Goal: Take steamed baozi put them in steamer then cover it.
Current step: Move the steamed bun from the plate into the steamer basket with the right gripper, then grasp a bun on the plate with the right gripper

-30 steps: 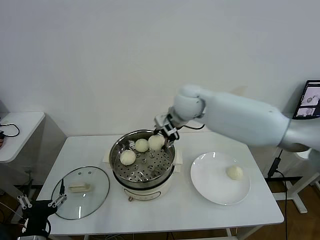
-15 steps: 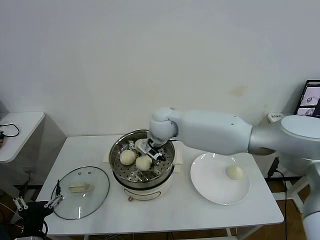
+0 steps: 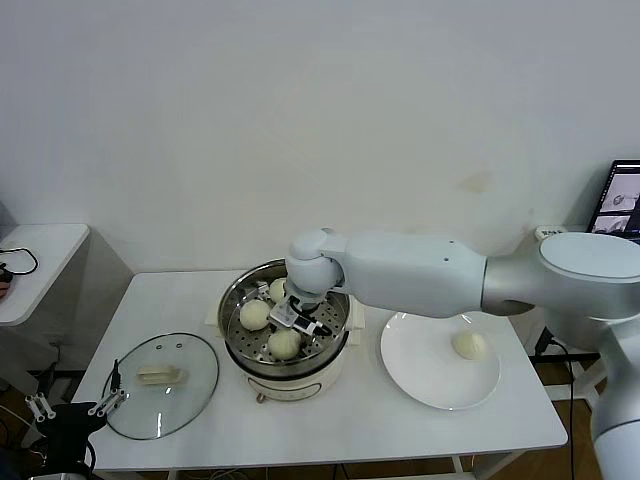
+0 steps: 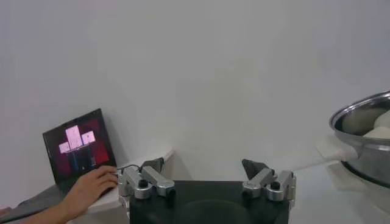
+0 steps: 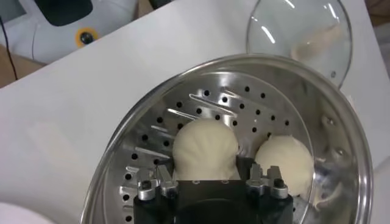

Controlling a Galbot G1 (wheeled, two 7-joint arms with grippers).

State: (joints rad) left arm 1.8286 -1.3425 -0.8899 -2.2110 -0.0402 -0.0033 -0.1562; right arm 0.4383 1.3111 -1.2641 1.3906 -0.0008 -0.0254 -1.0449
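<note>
Your right claw (image 3: 301, 320) is down inside the steamer (image 3: 236, 300), and from the head view its wrist hides the fingers. The right wrist view shows them set around a steamed baozi (image 5: 205, 149) on the perforated tray, though you cannot tell whether they press on it. Two more buns (image 3: 255, 314) lie beside it in the steamer; the fourth (image 3: 469, 344) sits on the plate (image 3: 420, 380). The cover (image 3: 195, 395) lies flat on the bench (image 3: 380, 425), handle up. Your left claw (image 4: 207, 176) hangs spread wide and empty, off the bench's near left corner.
</note>
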